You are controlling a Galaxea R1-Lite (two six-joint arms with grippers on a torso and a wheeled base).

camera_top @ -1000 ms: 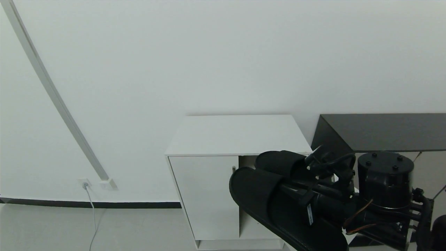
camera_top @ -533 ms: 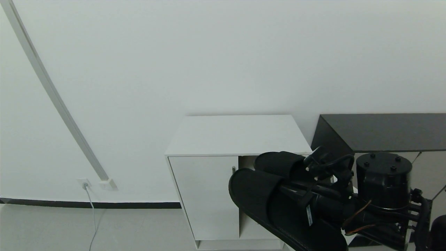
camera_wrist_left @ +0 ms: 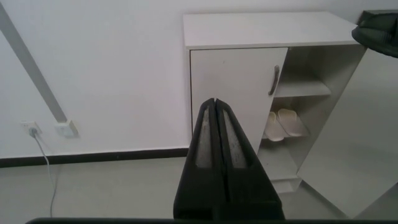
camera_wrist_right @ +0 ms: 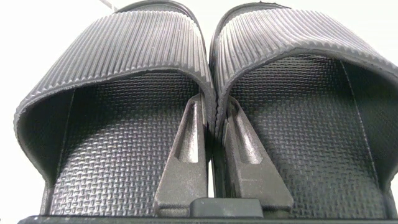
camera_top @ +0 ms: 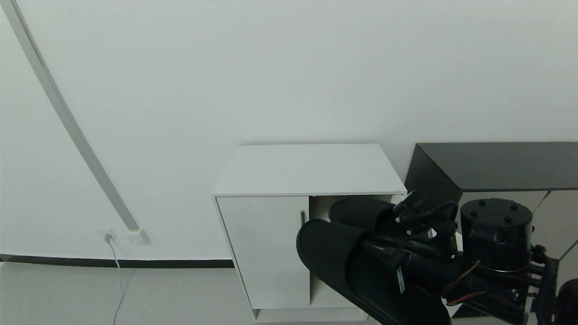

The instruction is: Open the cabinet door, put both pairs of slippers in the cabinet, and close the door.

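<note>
A white cabinet point(camera_top: 307, 169) stands against a plain white wall, with its left door point(camera_top: 264, 250) shut and a slim upright handle point(camera_top: 302, 217) at that door's inner edge. The right door point(camera_wrist_left: 360, 137) is swung open, so the shelves on that side are exposed. A pair of pale slippers point(camera_wrist_left: 285, 124) sits side by side on the shelf beneath the top one, toes pointing inward. In the air just in front of the open right half, the robot's right hand point(camera_wrist_right: 211, 106) is grasping a pair of black slippers point(camera_top: 343, 253). They are held side by side, and the hand's two fingers point(camera_wrist_right: 186, 155) are pinched over the inner edges where the two slippers meet. The ribbed straps arch over the textured footbeds, and the toes face the cabinet. From the head view the black pair overlaps the cabinet opening, one slipper higher and farther back than the other. The left hand point(camera_wrist_left: 215, 134) is clenched with nothing in it, its two fingers pressed flat together. It hangs well apart from the cabinet, above the pale floor, and points toward the shut door. To the right of the cabinet stands another, dark-topped cabinet point(camera_top: 496, 167). On the wall to the left, a pale strip of trunking point(camera_top: 67, 122) slants down to a wall socket point(camera_top: 108, 235), and a thin cable point(camera_top: 121, 280) drops from it to the floor.
</note>
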